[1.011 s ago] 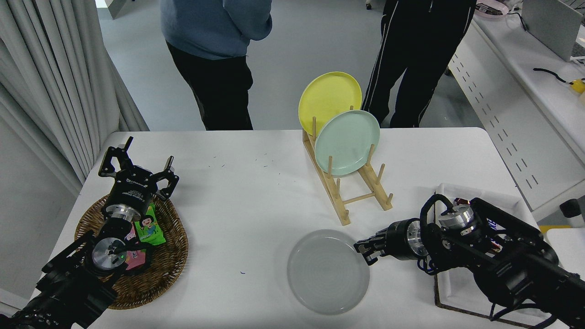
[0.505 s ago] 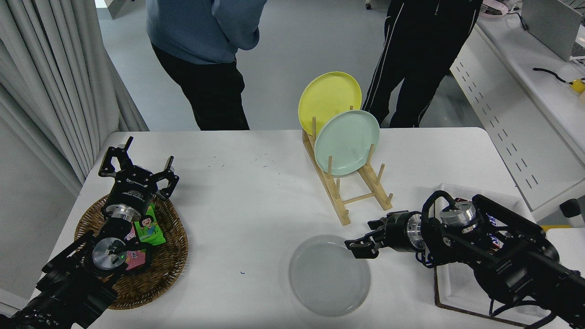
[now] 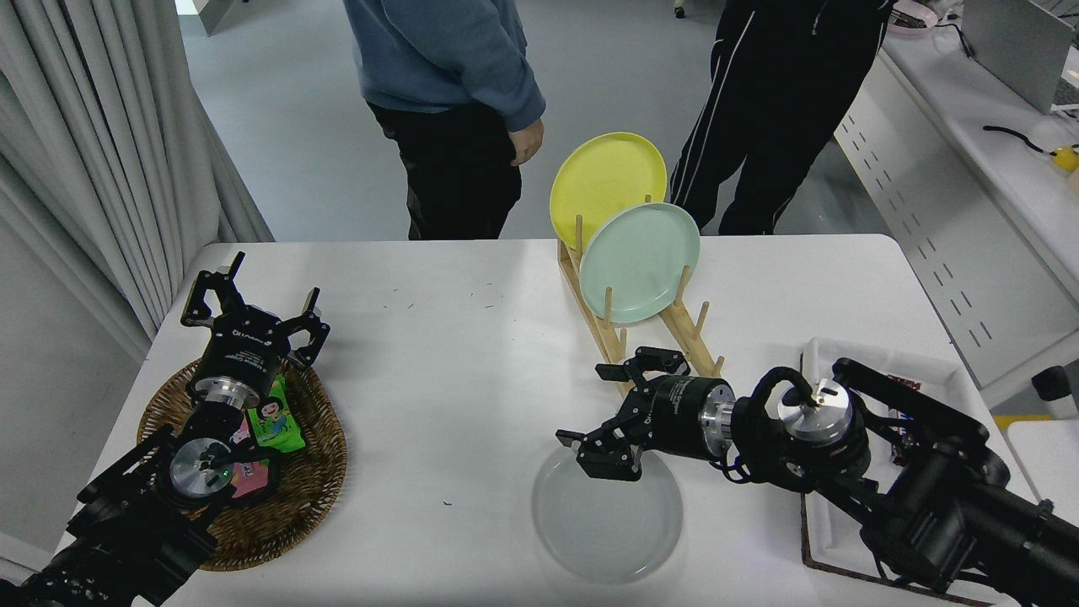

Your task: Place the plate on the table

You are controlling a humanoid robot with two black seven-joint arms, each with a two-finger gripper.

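The grey plate lies flat on the white counter, just in front of the wooden rack, so the placing itself looks done; what seems left is only for the arm to clear away. The right gripper is above the plate's far edge, between plate and rack, with its fingers spread wide and holding nothing. A second ago that gripper was at the plate's right rim, fingers close together at the edge; half a second ago it had let go and begun to lift, and now it has swung leftward and up toward the rack, opening fully. The plate has barely shifted over that time. Left of the plate, the left gripper is parked over a wicker basket, fingers open. In the rack stand the mint green plate and, behind it, the yellow plate. Beyond the counter two people stand.
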